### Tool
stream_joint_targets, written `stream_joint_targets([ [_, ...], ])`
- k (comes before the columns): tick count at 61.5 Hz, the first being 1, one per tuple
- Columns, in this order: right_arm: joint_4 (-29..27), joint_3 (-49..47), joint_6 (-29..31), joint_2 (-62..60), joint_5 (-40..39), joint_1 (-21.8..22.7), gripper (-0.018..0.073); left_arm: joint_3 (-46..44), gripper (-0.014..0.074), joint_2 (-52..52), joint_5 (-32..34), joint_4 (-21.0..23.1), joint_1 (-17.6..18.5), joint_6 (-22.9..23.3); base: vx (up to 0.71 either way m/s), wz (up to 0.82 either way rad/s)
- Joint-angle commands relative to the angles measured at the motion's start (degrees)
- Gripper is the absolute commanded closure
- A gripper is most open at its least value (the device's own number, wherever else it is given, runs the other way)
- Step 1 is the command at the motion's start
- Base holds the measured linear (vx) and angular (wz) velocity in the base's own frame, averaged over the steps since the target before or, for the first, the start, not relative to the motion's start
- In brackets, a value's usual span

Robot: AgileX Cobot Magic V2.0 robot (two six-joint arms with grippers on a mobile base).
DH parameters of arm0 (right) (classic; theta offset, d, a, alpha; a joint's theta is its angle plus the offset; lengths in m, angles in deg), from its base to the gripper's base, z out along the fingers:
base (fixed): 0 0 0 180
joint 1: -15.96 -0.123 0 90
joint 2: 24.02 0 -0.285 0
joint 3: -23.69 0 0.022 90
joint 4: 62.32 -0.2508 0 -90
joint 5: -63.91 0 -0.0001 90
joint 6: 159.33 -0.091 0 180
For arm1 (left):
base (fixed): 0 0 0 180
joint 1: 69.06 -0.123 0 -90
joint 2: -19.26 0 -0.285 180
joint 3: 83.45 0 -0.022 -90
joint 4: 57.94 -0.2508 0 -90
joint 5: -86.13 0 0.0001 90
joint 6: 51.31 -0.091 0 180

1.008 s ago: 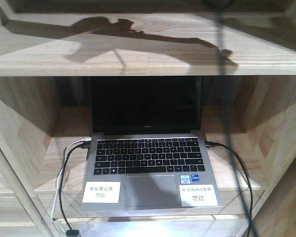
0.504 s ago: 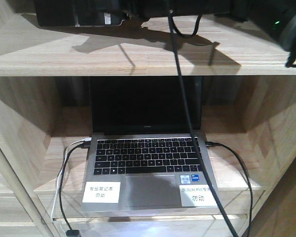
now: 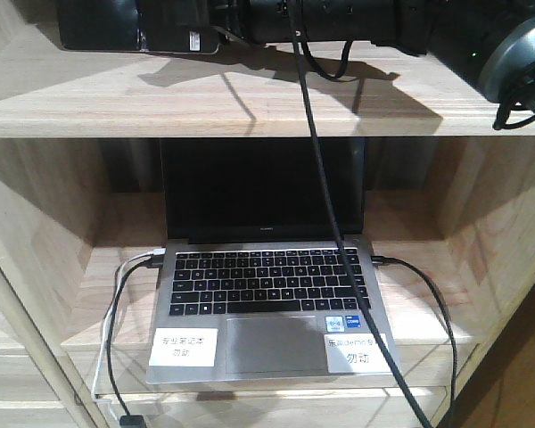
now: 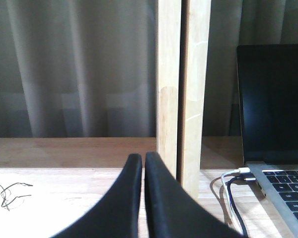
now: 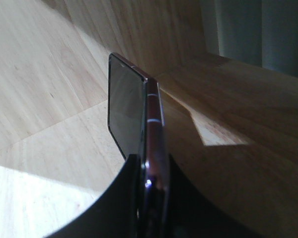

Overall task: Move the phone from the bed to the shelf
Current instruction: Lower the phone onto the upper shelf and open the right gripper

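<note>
The phone (image 3: 125, 25), flat and black with a small white sticker, is over the left part of the upper shelf (image 3: 250, 102) board. My right gripper (image 3: 225, 20) reaches in from the right and is shut on its end. In the right wrist view the phone (image 5: 131, 106) stands edge-on with its pinkish rim up, clamped between the fingers of the right gripper (image 5: 151, 168) above the pale shelf (image 5: 44, 163) board. I cannot tell whether it touches the wood. My left gripper (image 4: 143, 157) is shut and empty, low over a lower board. The bed is out of view.
A grey open laptop (image 3: 272, 294) with cables plugged into both sides fills the compartment below the upper board. A black arm cable (image 3: 325, 205) hangs across it. Wooden uprights (image 4: 183, 89) stand just right of my left gripper, with the laptop (image 4: 275, 109) beyond and curtains behind.
At first only a shadow lay on the upper board. My right arm has come in from the right and carried the phone leftward over the board.
</note>
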Motion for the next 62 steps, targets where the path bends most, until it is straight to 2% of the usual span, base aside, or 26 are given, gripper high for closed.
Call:
stream_joint_targets([
  [1,-2.60,-1.87,0.15,-3.03,-2.21,0.22,0.0396,-1.43,0.0595,0.34,4.12,0.56,0.36,0.50,0.00,0.00],
  [18,-2.60,-1.87,0.15,-3.03,-5.63,0.22,-0.0003,-1.43,0.0595,0.34,4.12,0.56,0.36,0.50,0.00,0.00],
  [22,-1.85,-1.94,0.15,-3.03,-6.18,0.22,-0.0082,-1.43,0.0595,0.34,4.12,0.56,0.36,0.50,0.00,0.00],
  [27,0.40,-1.94,0.15,-3.21,-6.26,0.22,-0.0135,-1.43,0.0595,0.34,4.12,0.56,0.36,0.50,0.00,0.00],
  [34,4.60,-1.94,-0.47,-3.81,-6.20,0.22,-0.0138,-1.43,0.0595,0.34,4.12,0.56,0.36,0.50,0.00,0.00],
  [43,6.69,-1.94,-1.57,-5.02,-6.20,0.22,-0.0107,-1.43,0.0595,0.34,4.12,0.56,0.36,0.50,0.00,0.00],
  [56,7.86,-1.94,-1.78,-7.67,-5.64,0.22,-0.0017,-1.43,0.0595,0.34,4.12,0.56,0.36,0.50,0.00,0.00],
  [62,7.88,-1.88,-4.30,-8.96,-4.90,0.28,0.0048,-1.43,0.0595,0.34,4.12,0.56,0.36,0.50,0.00,0.00],
])
